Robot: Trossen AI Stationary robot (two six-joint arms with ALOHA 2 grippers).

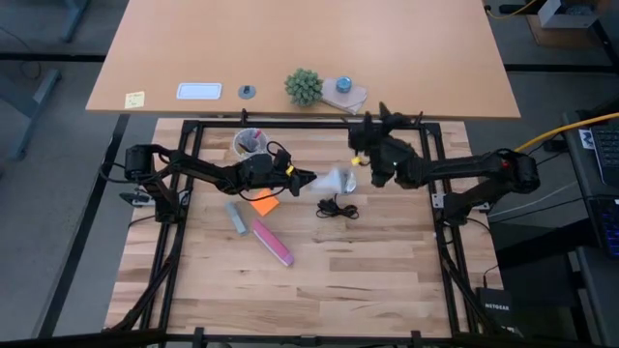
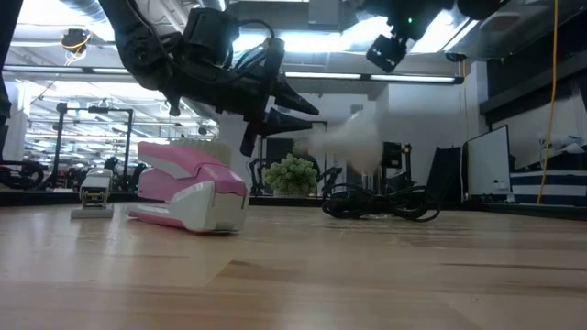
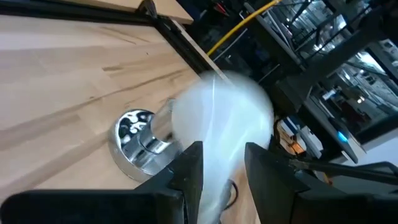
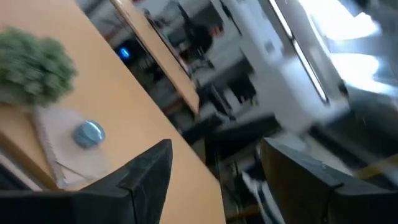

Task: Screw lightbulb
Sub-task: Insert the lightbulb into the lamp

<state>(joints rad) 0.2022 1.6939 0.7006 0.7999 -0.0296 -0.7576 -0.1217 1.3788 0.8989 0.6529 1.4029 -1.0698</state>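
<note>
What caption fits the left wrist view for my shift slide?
Left gripper holds the small white frosted lightbulb above the shiny round metal socket on the pale wooden table.

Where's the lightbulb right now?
In the high view the lightbulb is mid-table, held off the wood in the left end effector, with the metal socket just beyond it and the black cord nearby.

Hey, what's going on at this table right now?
The left gripper is holding the lightbulb off the table, right beside the shiny metal socket with its black cord; the bulb is not yet in the socket. The right gripper is open and empty, raised near the far edge of the work area. A pink stapler and an orange note lie nearby, untouched.
</note>
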